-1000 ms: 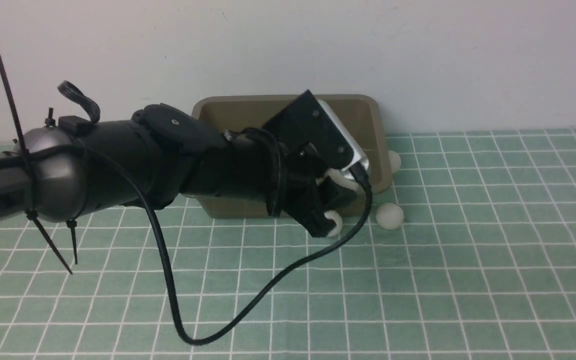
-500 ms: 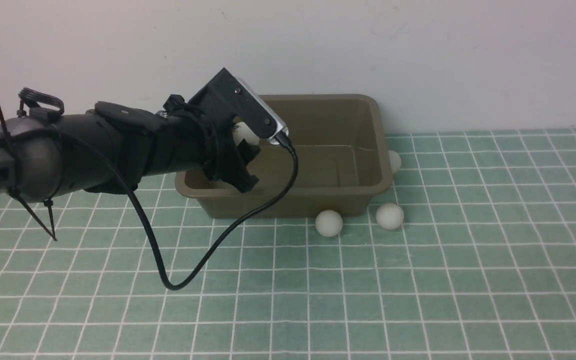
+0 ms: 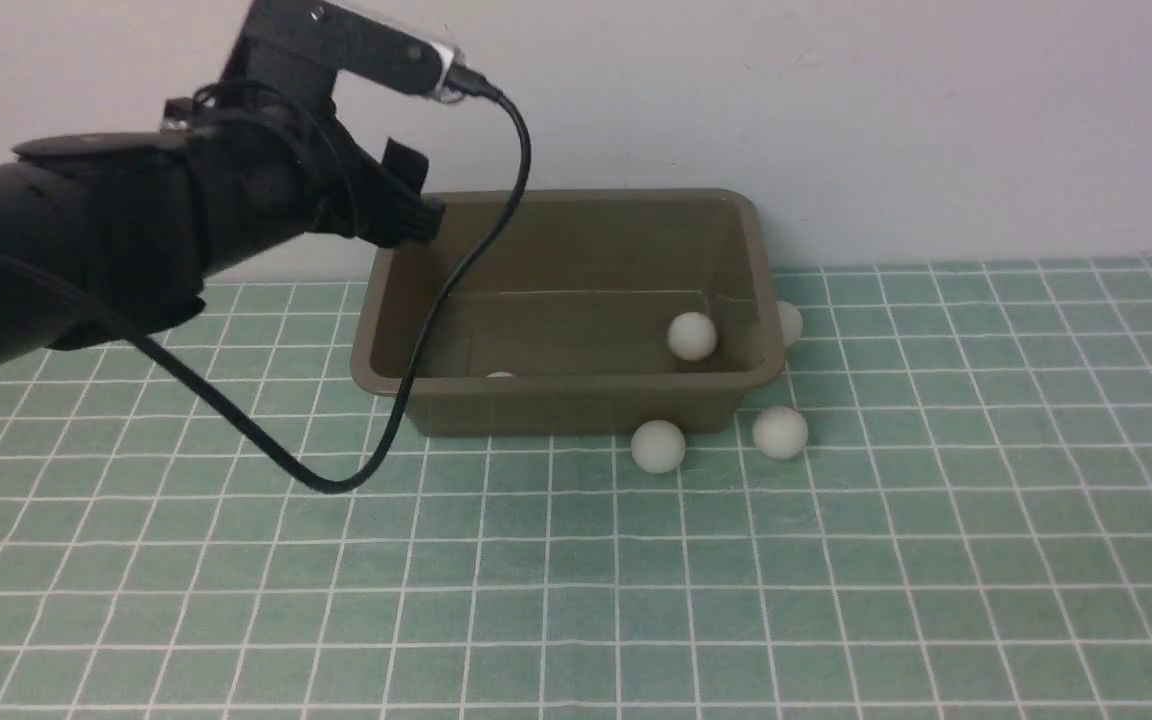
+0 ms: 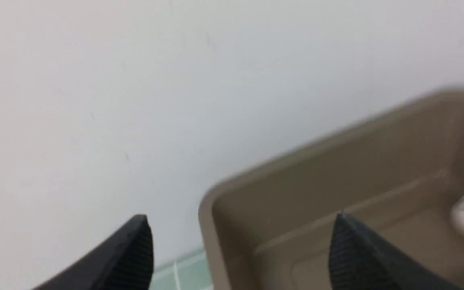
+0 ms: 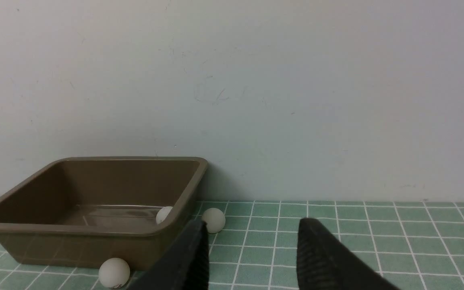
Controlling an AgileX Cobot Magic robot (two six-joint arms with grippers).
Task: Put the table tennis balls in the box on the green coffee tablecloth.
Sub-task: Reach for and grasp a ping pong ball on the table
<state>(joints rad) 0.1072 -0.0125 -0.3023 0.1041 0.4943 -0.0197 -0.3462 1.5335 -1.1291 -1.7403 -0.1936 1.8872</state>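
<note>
White ball (image 3: pixel 691 336) rightward of left pincer (image 3: pixel 411 195)

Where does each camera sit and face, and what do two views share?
Front: between the arms, facing the wall over the tablecloth; left arm shows.
Left wrist: above the box corner, facing the wall; open left gripper fingertips show.
Right wrist: low over the tablecloth, facing box and wall; right gripper fingertips show.
Shared: all see the box holding a ball.
</note>
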